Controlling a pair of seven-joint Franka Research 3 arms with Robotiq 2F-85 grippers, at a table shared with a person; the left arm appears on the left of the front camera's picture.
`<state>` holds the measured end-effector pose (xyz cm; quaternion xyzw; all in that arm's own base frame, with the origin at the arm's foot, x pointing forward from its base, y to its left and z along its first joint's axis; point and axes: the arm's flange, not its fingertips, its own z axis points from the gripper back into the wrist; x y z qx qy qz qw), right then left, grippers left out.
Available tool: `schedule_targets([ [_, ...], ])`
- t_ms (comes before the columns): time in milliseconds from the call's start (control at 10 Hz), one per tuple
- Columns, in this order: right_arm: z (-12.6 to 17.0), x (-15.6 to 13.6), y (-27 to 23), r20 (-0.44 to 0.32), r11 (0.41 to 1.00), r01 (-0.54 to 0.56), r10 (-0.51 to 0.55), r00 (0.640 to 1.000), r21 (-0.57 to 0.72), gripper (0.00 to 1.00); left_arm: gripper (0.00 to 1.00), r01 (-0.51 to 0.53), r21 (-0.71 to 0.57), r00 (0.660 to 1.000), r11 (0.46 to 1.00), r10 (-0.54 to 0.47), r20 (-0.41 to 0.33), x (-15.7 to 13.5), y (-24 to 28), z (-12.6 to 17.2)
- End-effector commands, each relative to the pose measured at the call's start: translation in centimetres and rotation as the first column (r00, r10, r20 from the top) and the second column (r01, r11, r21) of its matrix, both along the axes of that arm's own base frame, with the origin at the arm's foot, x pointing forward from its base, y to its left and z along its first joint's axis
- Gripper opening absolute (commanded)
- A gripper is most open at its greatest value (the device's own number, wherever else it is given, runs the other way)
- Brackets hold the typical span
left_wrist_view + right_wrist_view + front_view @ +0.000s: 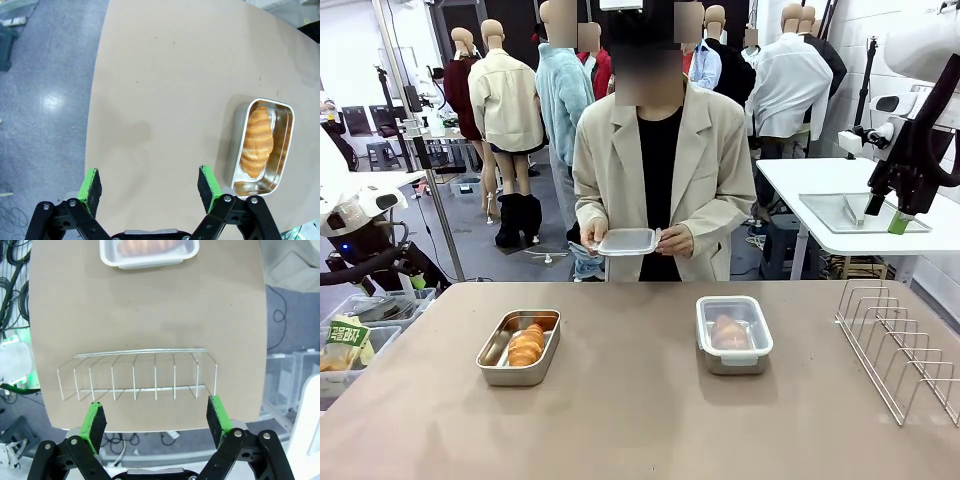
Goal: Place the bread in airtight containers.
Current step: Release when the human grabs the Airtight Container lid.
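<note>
Meanwhile both grippers, left gripper (148, 185) and right gripper (156, 420), hung wide and empty while the person's hands (675, 241) readied the lid (627, 241) for the open container (519, 347).

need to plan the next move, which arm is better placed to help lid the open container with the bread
Left, probably. The left gripper hangs open beside the open container holding the bread. The right gripper hangs open over the wire rack, farther away.
</note>
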<state>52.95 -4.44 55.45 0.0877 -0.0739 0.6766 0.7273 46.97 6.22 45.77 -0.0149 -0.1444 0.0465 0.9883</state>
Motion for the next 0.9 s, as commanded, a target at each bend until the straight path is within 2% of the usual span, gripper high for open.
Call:
schedule_targets([
  [0, -0.01, -0.14, -0.05, -0.004, 1.0, -0.011, 0.011, 1.0, -0.007, 1.0, 1.0, 0.004, 0.009, 1.0, 1.0, -0.004, -0.001, -0.17, 0.21, 0.14],
  [800, -0.01, -0.14, -0.05, -0.004, 1.0, -0.011, 0.011, 1.0, -0.007, 1.0, 1.0, 0.004, 0.009, 1.0, 1.0, -0.004, -0.001, -0.17, 0.21, 0.14],
])
